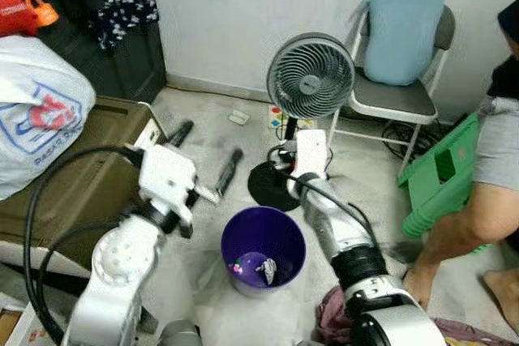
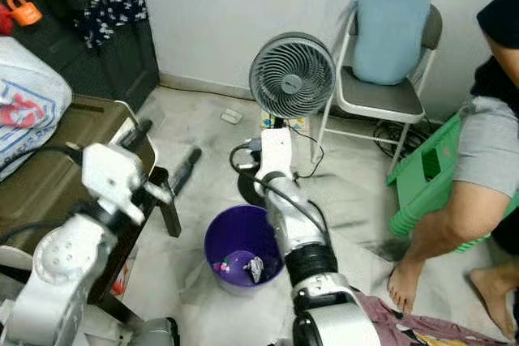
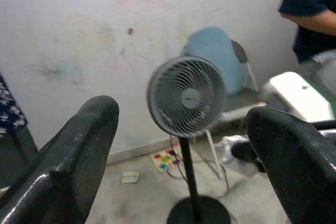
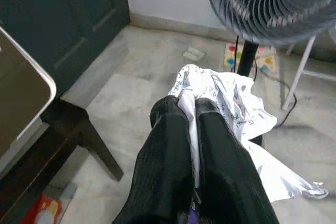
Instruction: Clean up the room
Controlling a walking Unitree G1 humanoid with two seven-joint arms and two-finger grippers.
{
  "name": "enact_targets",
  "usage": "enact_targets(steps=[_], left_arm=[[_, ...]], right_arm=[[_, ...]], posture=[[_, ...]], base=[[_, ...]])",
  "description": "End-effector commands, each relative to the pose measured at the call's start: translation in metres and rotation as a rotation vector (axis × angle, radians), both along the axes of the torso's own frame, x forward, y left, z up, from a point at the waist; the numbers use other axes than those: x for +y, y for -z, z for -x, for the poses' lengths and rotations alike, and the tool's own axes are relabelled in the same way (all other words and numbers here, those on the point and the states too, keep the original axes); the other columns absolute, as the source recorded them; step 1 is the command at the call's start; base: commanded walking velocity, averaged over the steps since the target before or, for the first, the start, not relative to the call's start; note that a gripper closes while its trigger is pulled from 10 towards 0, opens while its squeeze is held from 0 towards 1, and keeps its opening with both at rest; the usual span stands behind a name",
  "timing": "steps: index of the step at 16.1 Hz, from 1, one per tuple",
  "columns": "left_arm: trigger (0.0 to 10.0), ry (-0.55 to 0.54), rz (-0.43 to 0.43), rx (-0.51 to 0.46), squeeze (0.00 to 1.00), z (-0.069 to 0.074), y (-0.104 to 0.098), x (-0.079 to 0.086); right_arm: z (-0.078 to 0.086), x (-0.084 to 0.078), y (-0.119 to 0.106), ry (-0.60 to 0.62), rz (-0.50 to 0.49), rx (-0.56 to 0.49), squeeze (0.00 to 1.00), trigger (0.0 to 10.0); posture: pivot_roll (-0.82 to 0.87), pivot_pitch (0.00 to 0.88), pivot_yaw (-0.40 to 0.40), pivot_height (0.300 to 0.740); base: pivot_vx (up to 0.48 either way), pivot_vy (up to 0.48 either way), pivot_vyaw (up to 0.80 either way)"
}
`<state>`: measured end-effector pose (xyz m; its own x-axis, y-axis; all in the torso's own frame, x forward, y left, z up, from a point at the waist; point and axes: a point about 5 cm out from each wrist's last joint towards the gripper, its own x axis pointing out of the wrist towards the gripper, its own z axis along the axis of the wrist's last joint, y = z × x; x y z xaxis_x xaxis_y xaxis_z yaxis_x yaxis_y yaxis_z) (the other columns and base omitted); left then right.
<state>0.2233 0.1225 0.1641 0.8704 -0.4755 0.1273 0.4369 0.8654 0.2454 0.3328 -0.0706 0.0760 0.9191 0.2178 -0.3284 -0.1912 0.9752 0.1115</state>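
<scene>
A purple bin (image 1: 240, 275) stands on the floor between my arms, with crumpled scraps (image 1: 266, 267) at its bottom. My right gripper (image 4: 191, 106) is shut on a white printed wrapper (image 4: 226, 98), which hangs over the fingers. It is held beyond the bin's far rim, near the fan's black base (image 1: 268, 188). My left gripper (image 1: 212, 140) is open, raised to the left of the bin, with nothing between its fingers (image 3: 79, 150).
A grey standing fan (image 1: 310, 79) rises behind the bin, with a folding chair (image 1: 393, 99) beyond it. A person (image 1: 486, 168) and a green stool (image 1: 442, 172) are at the right. A brown table (image 1: 81, 168) carries a white bag (image 1: 36, 111) at the left. Cloth (image 1: 332, 313) lies near my feet.
</scene>
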Motion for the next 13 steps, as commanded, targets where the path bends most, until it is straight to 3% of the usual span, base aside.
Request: enact_targets(steps=[1,3,5,7,10,13], left_arm=[[10.0,0.025,-0.073,0.005,0.0,0.006,0.002,-0.005],[10.0,-0.026,-0.223,0.035,0.0,0.013,0.018,-0.005],[10.0,-0.101,-0.264,0.077,0.0,0.013,0.034,0.0],[10.0,-0.088,-0.311,0.123,0.0,0.013,0.048,0.001],[10.0,0.029,-0.386,0.163,0.0,0.016,0.064,-0.016],[10.0,0.054,-0.399,0.185,0.0,0.019,0.074,-0.026]], right_arm=[[-0.003,0.005,-0.002,0.005,0.013,0.001,0.0,10.0],[0.002,0.016,0.003,0.005,0.005,0.029,0.0,10.0],[0.011,0.026,0.012,-0.002,0.005,0.059,0.0,10.0],[0.019,0.031,0.018,-0.005,-0.004,0.09,0.0,10.0],[0.032,0.041,0.03,-0.02,-0.004,0.132,0.0,10.0],[0.041,0.044,0.04,-0.02,0.011,0.168,0.0,10.0]], posture=[[0.14,0.0,-0.051,0.74],[0.16,0.007,-0.034,0.74],[0.18,0.038,-0.019,0.74],[0.18,0.048,-0.014,0.74],[0.18,0.082,0.006,0.74],[0.18,0.116,0.029,0.74]], base=[[0.0,0.0,0.0],[0.0,0.0,0.0],[0.0,0.0,0.0],[0.0,0.0,0.0],[0.0,0.0,0.0],[0.0,0.0,0.0]])
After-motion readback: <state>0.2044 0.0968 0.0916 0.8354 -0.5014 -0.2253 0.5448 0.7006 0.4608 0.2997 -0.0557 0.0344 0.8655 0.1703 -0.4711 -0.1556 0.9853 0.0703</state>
